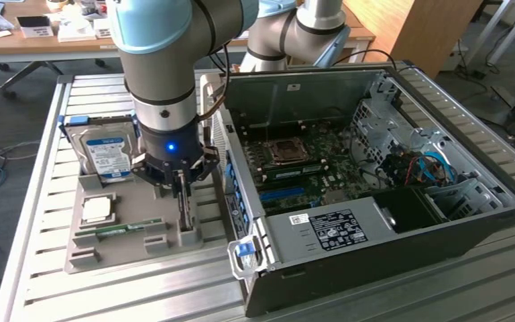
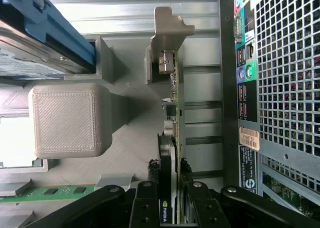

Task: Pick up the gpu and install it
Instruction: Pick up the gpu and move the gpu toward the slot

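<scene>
Going from the exterior view's left:

- hard drive (image 1: 105,155) stands upright in the grey tray (image 1: 141,251), just beside the gripper on that side.
- Also on that side but nearer the camera, the CPU (image 1: 96,209) lies flat. The memory stick (image 1: 117,230) lies in its slot just past it.
- We see the gripper (image 1: 182,191) pointing straight down over the tray's edge nearest the case.
- The gpu (image 1: 186,218) is directly under the gripper. It stands on its long edge in the tray slot, with its top edge between the fingers.
- In the wrist view one finger (image 2: 145,208) sits on each face of the card, against the black cooler and the green board. We read that as the tool clamped on the gpu.
- The silver bracket (image 2: 167,27) is at the card's far end from the gripper, next to the tray's end post.
- We can't tell if the card has lifted off the slot floor.
- computer case (image 1: 472,221) lies open, just beside the gripper on the exterior view's right. The motherboard (image 1: 329,168) faces up and the power supply (image 1: 324,228) is at the near end.
</scene>
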Motion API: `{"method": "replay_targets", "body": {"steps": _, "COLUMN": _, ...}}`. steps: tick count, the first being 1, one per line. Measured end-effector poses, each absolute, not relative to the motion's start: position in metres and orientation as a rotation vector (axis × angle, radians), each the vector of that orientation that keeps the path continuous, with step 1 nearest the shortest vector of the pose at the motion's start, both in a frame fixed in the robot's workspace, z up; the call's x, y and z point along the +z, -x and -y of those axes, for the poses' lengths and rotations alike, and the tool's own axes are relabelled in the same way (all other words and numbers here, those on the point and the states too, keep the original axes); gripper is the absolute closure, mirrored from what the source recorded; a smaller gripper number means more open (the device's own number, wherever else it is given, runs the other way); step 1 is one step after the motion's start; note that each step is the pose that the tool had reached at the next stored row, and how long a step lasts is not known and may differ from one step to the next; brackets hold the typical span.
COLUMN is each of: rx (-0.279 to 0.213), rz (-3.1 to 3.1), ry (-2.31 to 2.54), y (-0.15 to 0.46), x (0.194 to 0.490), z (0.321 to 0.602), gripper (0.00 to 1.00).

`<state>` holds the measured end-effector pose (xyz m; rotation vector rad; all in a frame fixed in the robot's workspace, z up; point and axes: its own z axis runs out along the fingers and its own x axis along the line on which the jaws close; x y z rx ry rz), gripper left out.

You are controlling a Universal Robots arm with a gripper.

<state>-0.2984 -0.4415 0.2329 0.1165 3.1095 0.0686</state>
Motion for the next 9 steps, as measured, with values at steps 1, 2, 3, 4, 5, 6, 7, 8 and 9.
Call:
{"method": "replay_targets", "body": {"steps": 1, "rx": 0.069, "rz": -3.109, "ry": -0.116, "y": 0.2984, "x": 0.2329, "z": 0.4415, "gripper": 0.73}}
{"method": "replay_targets", "body": {"steps": 2, "rx": 0.069, "rz": -3.109, "ry": -0.116, "y": 0.2984, "x": 0.2329, "z": 0.4415, "gripper": 0.73}}
{"method": "replay_targets", "body": {"steps": 3, "rx": 0.069, "rz": -3.11, "ry": -0.115, "y": 0.2984, "x": 0.2329, "z": 0.4415, "gripper": 0.73}}
{"method": "replay_targets", "body": {"steps": 4, "rx": 0.069, "rz": -3.11, "ry": -0.109, "y": 0.2984, "x": 0.2329, "z": 0.4415, "gripper": 0.73}}
{"method": "replay_targets", "body": {"steps": 5, "rx": 0.069, "rz": -3.11, "ry": -0.1, "y": 0.2985, "x": 0.2329, "z": 0.4415, "gripper": 0.73}}
{"method": "replay_targets", "body": {"steps": 6, "rx": 0.069, "rz": -3.111, "ry": -0.088, "y": 0.2985, "x": 0.2329, "z": 0.4415, "gripper": 0.73}}
{"method": "replay_targets", "body": {"steps": 7, "rx": 0.069, "rz": -3.111, "ry": -0.078, "y": 0.2984, "x": 0.2329, "z": 0.4415, "gripper": 0.73}}
{"method": "replay_targets", "body": {"steps": 8, "rx": 0.069, "rz": -3.112, "ry": -0.069, "y": 0.2984, "x": 0.2329, "z": 0.4415, "gripper": 0.73}}
{"method": "replay_targets", "body": {"steps": 9, "rx": 0.069, "rz": -3.112, "ry": -0.062, "y": 0.2984, "x": 0.2329, "z": 0.4415, "gripper": 0.73}}
